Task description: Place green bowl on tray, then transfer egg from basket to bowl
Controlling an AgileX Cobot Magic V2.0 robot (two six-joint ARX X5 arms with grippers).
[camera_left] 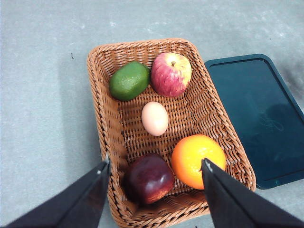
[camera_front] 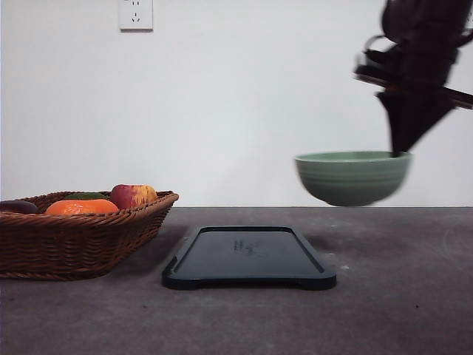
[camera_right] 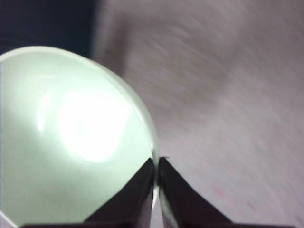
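- I see the grey table (camera_front: 399,296) running across the front view, with a white wall and a wall socket (camera_front: 135,14) behind it.
- The basket (camera_front: 81,244) sits at the table's left; from my left wrist camera it holds five pieces.
- The tray (camera_front: 249,259) lies flat on the table just beside the basket, to its right, and carries nothing.
- My right gripper (camera_front: 397,153) hangs high on the right, its fingers pinched narrow on the rim of the green bowl (camera_front: 353,177); my right wrist camera shows the rim clamped between the two tips.
- The green bowl is off the table, in the air, right of the tray and not above it.
- My left gripper (camera_left: 156,166) hovers over the basket's near end, fingers spread wide, holding nothing.
- In the basket: an orange (camera_left: 198,160), a dark red apple (camera_left: 148,178), a red-yellow apple (camera_left: 171,74), a green avocado (camera_left: 129,80).
- The egg (camera_left: 155,118) lies mid-basket, apart from the other pieces.
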